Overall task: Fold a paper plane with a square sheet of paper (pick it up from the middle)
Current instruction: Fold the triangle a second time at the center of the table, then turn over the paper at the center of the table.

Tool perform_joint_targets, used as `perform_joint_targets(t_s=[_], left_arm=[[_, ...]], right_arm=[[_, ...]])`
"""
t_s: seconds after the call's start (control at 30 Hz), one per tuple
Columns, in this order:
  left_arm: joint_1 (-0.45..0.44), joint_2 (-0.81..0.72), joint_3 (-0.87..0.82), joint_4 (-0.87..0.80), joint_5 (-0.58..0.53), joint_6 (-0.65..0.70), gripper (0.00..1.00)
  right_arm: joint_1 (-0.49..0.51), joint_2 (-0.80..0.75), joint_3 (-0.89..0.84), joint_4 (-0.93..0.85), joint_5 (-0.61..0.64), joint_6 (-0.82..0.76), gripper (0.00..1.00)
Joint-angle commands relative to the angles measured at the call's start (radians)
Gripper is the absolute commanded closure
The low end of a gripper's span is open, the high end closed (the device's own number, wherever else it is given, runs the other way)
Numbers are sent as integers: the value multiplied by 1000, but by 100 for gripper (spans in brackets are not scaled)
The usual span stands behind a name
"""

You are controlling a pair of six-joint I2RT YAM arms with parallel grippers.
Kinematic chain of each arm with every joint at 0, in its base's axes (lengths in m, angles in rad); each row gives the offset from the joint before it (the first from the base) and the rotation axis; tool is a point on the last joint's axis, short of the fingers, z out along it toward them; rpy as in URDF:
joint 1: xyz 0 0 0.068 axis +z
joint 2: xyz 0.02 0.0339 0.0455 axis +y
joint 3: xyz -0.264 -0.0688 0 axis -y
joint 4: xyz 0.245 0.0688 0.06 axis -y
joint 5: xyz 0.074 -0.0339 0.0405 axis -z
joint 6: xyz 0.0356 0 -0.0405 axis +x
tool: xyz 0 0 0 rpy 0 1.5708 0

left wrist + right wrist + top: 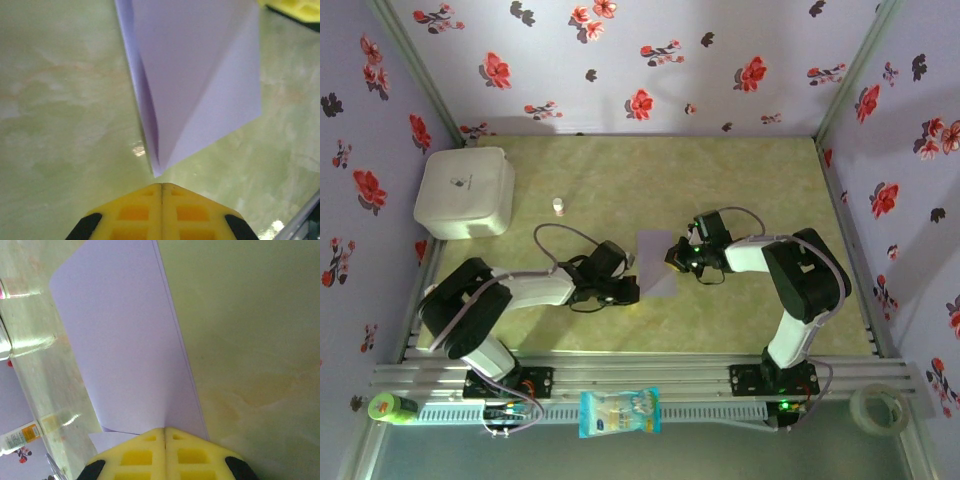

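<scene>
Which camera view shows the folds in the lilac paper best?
The left wrist view: the paper is close there, with its slanted folds and pointed tip clear. The right wrist view shows a plain flat side and one long edge. The top view shows it small, without fold detail.

Lilac paper (655,266), part-folded w/ pointed tip — flat, mid-table

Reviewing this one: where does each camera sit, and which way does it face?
Top external: above and behind the bases, looking down on the table; both arms show, left gripper and right gripper flanking the lilac paper.
Left wrist: on the left wrist, looking along its shut fingers at the paper's folded point.
Right wrist: on the right wrist, looking along its shut fingers across the paper's flat face.
Shared: all three see the paper on the table.
</scene>
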Motion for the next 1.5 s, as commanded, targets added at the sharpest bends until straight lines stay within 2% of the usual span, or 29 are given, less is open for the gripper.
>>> perform_joint_targets(t_s=[0.0, 0.13, 0.3, 0.43, 0.53, 0.83, 1.07, 1.47], left_arm=[[13, -31, 63, -28, -33, 47, 96], [52, 34, 163, -18, -5, 78, 96], [84, 151, 276, -32, 3, 118, 96], [103, 222, 295, -34, 4, 126, 97], [108, 242, 285, -25, 8, 128, 97], [111, 275, 254, -38, 14, 159, 97], [109, 279, 199, -8, 13, 139, 98], [101, 276, 175, 12, 16, 126, 98]], right_arm=[[-2, 40, 2, -123, 52, -31, 100], [-2, 7, 65, -133, 11, -58, 92], [-2, -63, 112, -183, 37, -71, 79], [-4, -134, 86, -258, 110, -70, 73], [-2, -206, 16, -250, 114, -38, 71], [64, -337, -123, -269, 87, 48, 69], [122, -325, -142, -324, 126, 65, 70], [149, -263, -103, -351, 152, 54, 68]])
